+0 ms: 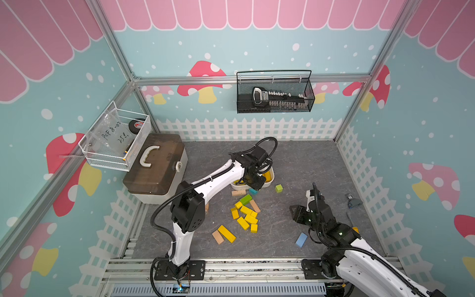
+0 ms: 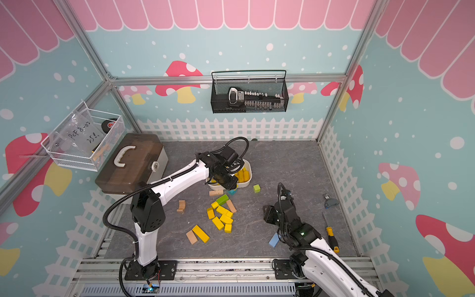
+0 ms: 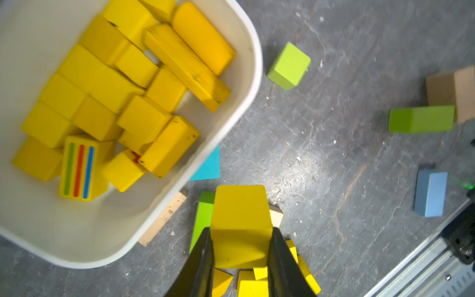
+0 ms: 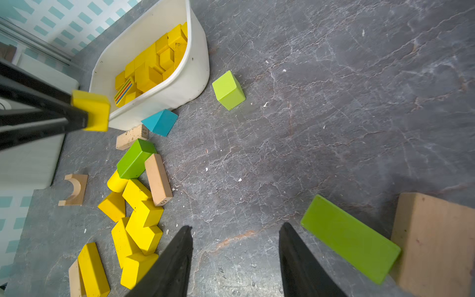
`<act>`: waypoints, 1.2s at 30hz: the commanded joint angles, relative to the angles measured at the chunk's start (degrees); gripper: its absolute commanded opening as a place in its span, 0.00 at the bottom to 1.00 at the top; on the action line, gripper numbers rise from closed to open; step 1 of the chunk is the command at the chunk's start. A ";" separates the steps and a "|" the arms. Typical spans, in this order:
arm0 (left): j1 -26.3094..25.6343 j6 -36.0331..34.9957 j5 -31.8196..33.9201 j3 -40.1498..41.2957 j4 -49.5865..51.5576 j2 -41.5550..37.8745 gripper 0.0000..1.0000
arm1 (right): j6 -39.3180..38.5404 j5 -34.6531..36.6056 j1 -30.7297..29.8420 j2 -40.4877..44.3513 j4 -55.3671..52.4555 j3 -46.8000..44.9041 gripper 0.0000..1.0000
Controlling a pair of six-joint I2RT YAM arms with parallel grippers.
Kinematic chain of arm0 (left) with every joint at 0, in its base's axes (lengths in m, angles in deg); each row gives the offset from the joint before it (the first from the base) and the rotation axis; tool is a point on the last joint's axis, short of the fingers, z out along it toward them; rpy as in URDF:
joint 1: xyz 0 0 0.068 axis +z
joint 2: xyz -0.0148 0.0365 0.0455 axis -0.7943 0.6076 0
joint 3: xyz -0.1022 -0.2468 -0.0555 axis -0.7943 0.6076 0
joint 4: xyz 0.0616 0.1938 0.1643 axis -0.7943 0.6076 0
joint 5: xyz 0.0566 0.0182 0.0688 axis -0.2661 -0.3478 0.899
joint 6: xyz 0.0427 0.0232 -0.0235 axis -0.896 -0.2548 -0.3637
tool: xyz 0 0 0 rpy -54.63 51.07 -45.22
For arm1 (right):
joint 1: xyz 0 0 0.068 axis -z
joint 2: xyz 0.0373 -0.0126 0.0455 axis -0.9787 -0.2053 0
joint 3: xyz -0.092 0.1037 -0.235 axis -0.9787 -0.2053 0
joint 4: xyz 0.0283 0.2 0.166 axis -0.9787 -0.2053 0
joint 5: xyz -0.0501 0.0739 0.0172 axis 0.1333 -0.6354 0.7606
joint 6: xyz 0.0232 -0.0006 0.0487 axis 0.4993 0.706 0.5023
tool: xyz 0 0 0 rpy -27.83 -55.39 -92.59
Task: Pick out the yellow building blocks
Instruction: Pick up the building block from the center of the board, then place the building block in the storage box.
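The left gripper is clamped on one yellow block, its jaws pressing two opposite faces. As I judge it, the coming move turns on one relation. The held block hangs just on the near side of the near rim of the white tub, so the tub's opening lies toward the far side of the gripper. A short carry that way should bring the block over it. The tub's long axis runs left to right in both top views. The left arm is the one at the tub. The right gripper stands spread and empty, well apart to the right and nearer

Counted:
- **In the jaws:** one yellow block.
- **On the table:** eight loose yellow blocks. Seven are in a huddle on the near side of the tub. One is a long bar, nearer and to the left, beside a tan brick.
- **In the tub:** a pile of roughly fifteen, too overlapped for an exact count, with one striped block.
- **Not wanted:** three green blocks, two blue blocks and five tan blocks, that brick among them
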 commanded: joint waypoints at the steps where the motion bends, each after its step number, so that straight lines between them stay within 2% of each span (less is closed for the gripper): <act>1: 5.41 3.34 -3.37 0.25 -3.60 -2.94 0.29 | 0.80 0.88 0.20 0.34 -1.19 -0.56 0.54; 9: 14.71 6.82 -5.70 -0.74 -2.90 0.11 0.29 | 0.63 0.94 0.44 0.34 -1.27 -0.45 0.54; 13: 15.43 7.38 -8.39 -1.32 -2.57 1.86 0.29 | 0.54 0.80 0.48 -0.04 -1.18 -0.41 0.54; 16: 15.47 8.16 -12.91 -1.39 -3.28 3.11 0.29 | 0.52 0.63 0.55 -0.05 -1.15 -0.44 0.54; 21: 15.47 13.59 -20.12 -3.10 -5.92 6.18 0.27 | 0.72 0.99 0.63 -0.38 -0.08 -0.38 0.55; 25: 14.18 14.79 -19.30 -9.21 -5.24 8.81 0.29 | 0.35 1.03 0.64 -1.28 0.28 0.10 0.55; 32: 10.48 15.68 -17.98 -29.71 3.35 21.52 0.29 | 0.95 1.66 0.74 3.31 -0.71 -1.45 0.55; 36: 9.43 17.28 -18.26 -35.71 4.71 26.49 0.31 | 1.18 2.35 0.90 6.35 -1.51 -2.29 0.57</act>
